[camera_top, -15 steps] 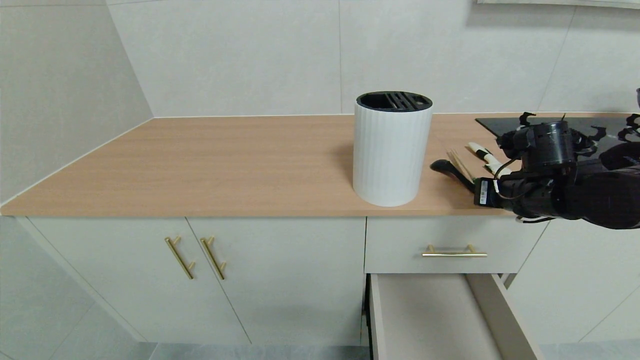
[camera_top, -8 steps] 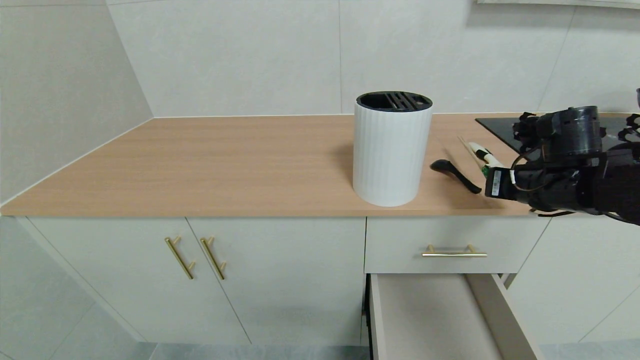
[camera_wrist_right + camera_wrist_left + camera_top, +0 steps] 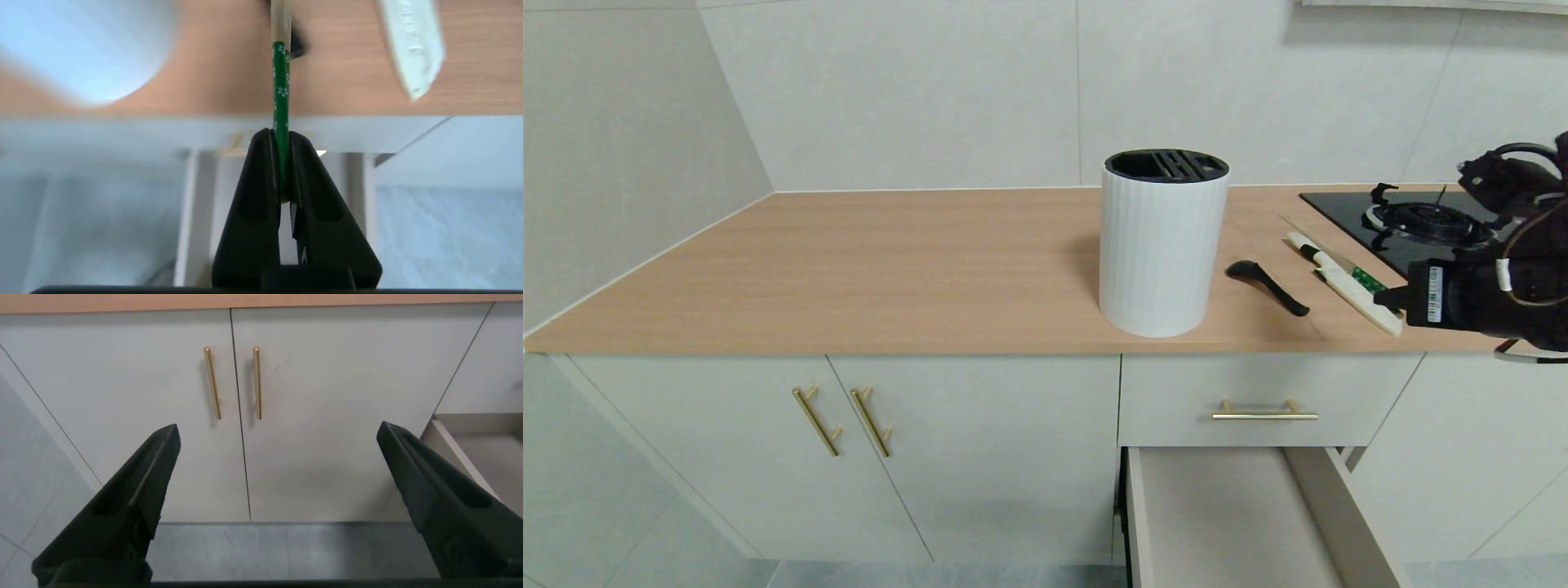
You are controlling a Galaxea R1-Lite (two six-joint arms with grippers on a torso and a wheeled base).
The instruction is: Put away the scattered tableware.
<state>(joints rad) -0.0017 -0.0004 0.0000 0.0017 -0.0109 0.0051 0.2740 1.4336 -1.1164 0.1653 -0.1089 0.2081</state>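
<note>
A pair of wooden chopsticks (image 3: 1364, 279) with green ends is held slanted above the wooden counter (image 3: 890, 269). My right gripper (image 3: 1390, 299) is at the counter's front right edge, shut on their green ends (image 3: 280, 82). In the right wrist view the right gripper (image 3: 280, 145) pinches the green stick between its fingers. A white knife (image 3: 1347, 290) lies just beside the chopsticks, and a black spoon (image 3: 1264, 284) rests between it and the tall white ribbed holder (image 3: 1164, 245). My left gripper (image 3: 278, 437) hangs open, low in front of the cabinet doors.
A black gas stove (image 3: 1429, 220) sits at the counter's far right. Below the counter a lower drawer (image 3: 1225, 514) stands pulled out, under a closed drawer with a gold handle (image 3: 1264, 415). Two cabinet doors with gold handles (image 3: 235, 382) are to the left.
My right arm has moved to the right along the counter's front edge, taking the chopsticks with it away from the spoon. The holder, spoon and knife stayed put.
</note>
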